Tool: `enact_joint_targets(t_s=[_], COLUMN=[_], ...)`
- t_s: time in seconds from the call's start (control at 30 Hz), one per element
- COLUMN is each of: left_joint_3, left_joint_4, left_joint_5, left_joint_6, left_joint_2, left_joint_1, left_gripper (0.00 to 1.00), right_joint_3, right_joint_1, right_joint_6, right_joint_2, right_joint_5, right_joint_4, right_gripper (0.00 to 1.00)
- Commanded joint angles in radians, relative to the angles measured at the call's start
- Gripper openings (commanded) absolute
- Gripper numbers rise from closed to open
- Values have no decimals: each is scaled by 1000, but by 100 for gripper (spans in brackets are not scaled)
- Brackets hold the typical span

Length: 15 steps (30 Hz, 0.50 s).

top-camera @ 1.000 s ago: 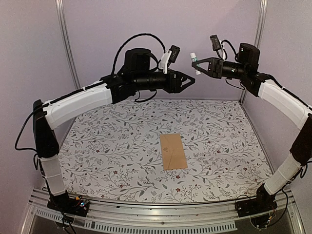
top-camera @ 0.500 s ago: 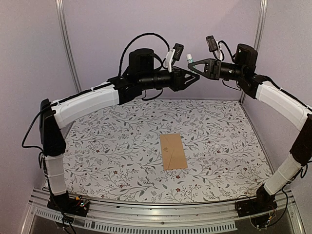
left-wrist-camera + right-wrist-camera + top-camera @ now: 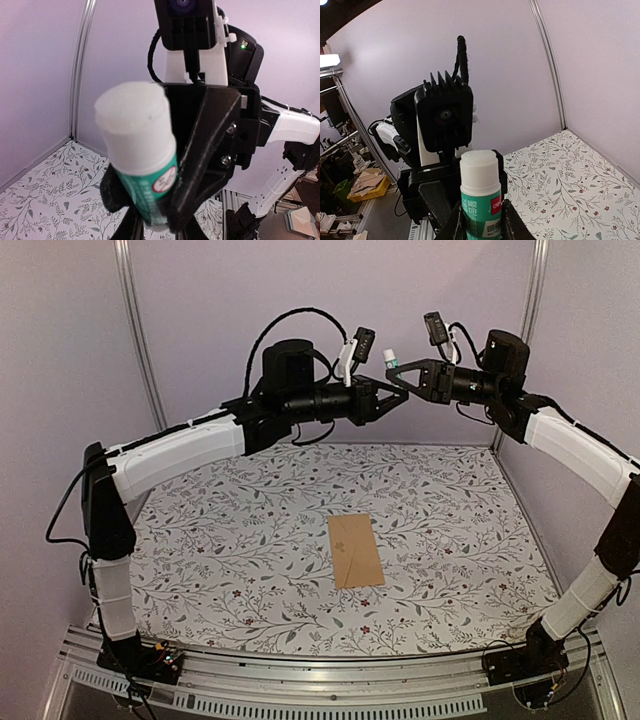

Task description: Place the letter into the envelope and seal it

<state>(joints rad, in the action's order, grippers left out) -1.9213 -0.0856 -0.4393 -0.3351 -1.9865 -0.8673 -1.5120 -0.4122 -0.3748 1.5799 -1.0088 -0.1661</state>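
Around the green body of an upright glue stick (image 3: pixel 480 197), the right jaws are loosening their hold, with its white cap (image 3: pixel 479 167) standing clear above them. My left jaws sit just under that grip, narrowed about the stick's lower end, though I cannot tell from either wrist view whether they truly pinch it. Both arms are raised over the far edge of the table (image 3: pixel 220 540), tips meeting. The envelope (image 3: pixel 355 551) lies flat on the table, a little right of its middle and nearer the near edge. The letter shows in no view, so I judge it is already inside and I am on the sealing step. Next, one arm must hold the body firm while the other pulls the cap off, before the glue goes down to the flap. A second ago the left jaws were spread and stood apart from the right ones; they have since moved in and narrowed. The envelope has not shifted.
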Motion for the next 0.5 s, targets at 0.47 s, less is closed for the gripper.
enact_joint_targets(t_s=[0.47], left_joint_3=[107], left_joint_4=[123], left_joint_5=[-76], left_joint_6=[89], left_joint_2=[78], left_joint_1=[20], left_gripper=[3], right_joint_3=[-92], right_joint_1=[1], right_joint_6=[166], right_joint_2=[64], right_joint_5=[-88], right_joint_4=[290], right_gripper=[41])
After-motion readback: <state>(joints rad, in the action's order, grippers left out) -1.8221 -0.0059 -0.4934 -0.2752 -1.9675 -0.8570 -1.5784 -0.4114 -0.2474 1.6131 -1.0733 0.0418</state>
